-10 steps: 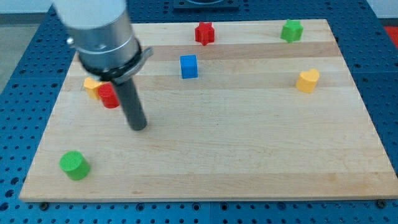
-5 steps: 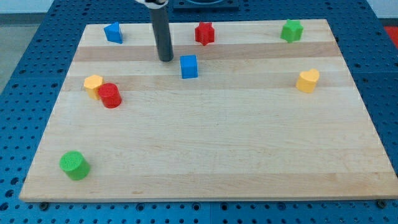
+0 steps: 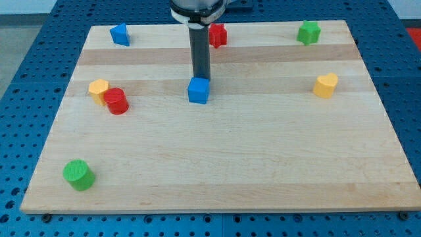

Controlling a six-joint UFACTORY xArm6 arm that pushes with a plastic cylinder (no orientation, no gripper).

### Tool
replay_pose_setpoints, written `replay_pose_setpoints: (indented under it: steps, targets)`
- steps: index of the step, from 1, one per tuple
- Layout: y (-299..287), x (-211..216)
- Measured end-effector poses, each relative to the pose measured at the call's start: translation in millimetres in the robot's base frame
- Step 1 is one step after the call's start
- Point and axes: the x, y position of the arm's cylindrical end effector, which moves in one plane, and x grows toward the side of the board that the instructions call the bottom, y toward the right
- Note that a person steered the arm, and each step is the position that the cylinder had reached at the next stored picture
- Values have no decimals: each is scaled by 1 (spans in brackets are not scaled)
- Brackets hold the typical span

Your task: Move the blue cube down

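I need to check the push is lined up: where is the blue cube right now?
The blue cube sits slightly left of the board's centre in the upper half, directly below my tip, which touches its top edge; the red cylinder lies to its left.

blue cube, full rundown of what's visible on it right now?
The blue cube is a small solid block, matte blue, plastic by the look of it, with top and front faces showing. It sits flat on the wooden board, a little left of centre in the upper half. My tip stands right at its top edge as seen in the view, apparently touching it. No other block touches it; the nearest, the red star, lies above it, toward the view's top.
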Motion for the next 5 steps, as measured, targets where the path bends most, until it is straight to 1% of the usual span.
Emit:
replay_pose_setpoints:
  steps: [4, 5]
  targets:
    - [0, 73]
    - [-8, 74]
